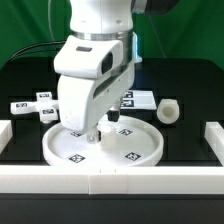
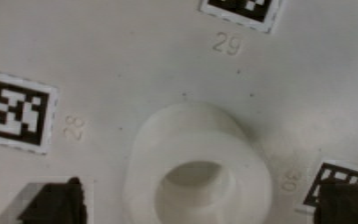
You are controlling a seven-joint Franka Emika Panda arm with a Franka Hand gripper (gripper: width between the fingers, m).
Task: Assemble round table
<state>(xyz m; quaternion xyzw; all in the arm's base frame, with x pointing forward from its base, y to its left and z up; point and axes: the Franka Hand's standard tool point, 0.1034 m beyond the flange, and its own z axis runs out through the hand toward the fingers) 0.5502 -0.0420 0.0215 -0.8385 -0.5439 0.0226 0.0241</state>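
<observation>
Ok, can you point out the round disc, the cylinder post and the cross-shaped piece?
Large rimmed round disc (image 1: 150,142), exterior view, bare top face just inside the rim.
Short cylinder post (image 1: 170,110), exterior view, middle of its side wall.
Cross-shaped piece (image 1: 38,105), exterior view, centre where its arms meet.

The large round disc (image 1: 143,140) is looking like smooth, matt white plastic; the arm's white housing (image 1: 95,60) is showing a glossy sheen; the black tabletop (image 1: 190,95) is appearing matt.

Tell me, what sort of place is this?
Probably a robotics lab test bench: a white robot's gripper hangs over a tagged round disc, on a black table fenced by white border bars, with a green backdrop.
</observation>
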